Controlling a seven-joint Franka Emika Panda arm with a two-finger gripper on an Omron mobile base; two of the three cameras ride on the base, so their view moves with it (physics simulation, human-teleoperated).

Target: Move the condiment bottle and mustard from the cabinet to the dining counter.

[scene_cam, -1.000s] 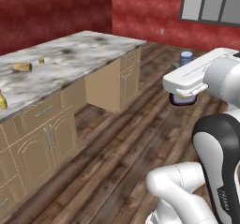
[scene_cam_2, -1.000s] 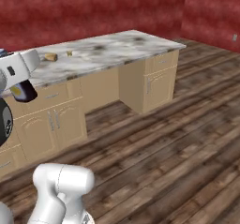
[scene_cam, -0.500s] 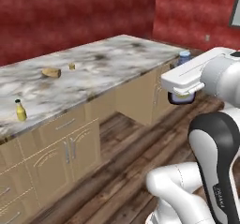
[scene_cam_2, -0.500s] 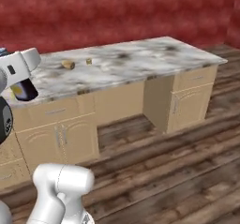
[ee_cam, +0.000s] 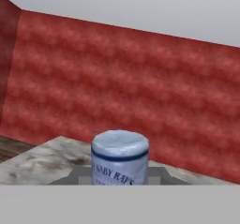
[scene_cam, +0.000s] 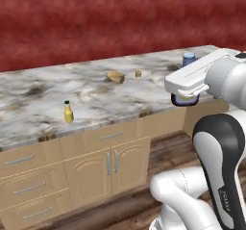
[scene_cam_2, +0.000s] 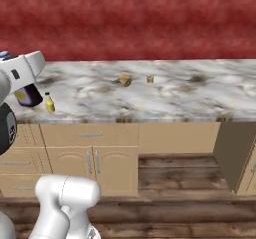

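Note:
My gripper [scene_cam: 188,86] is shut on the condiment bottle [scene_cam: 184,99], held up in front of the dining counter [scene_cam: 29,108]. The bottle's dark body hangs below the hand and its pale cap [scene_cam: 189,58] rises above it. From the right base, the bottle [scene_cam_2: 28,97] sits under the hand at the far left. The hand view has the bottle's pale cap [ee_cam: 120,156] close up between the fingers. The mustard [scene_cam: 68,112] stands upright near the counter's front edge, also the mustard [scene_cam_2: 49,103] just right of the hand. The cabinet is out of view.
A tan lump [scene_cam: 115,76] and a small tan cup [scene_cam: 138,73] lie mid-counter, toward the back. Tan drawers and doors [scene_cam: 113,161] run under the marble top. A red wall [scene_cam_2: 150,18] stands behind, and wooden floor [scene_cam_2: 190,203] lies in front.
The base has turned, so the whole scene has swung and the counter now faces me straight on. The gripper still holds the bottle the same way.

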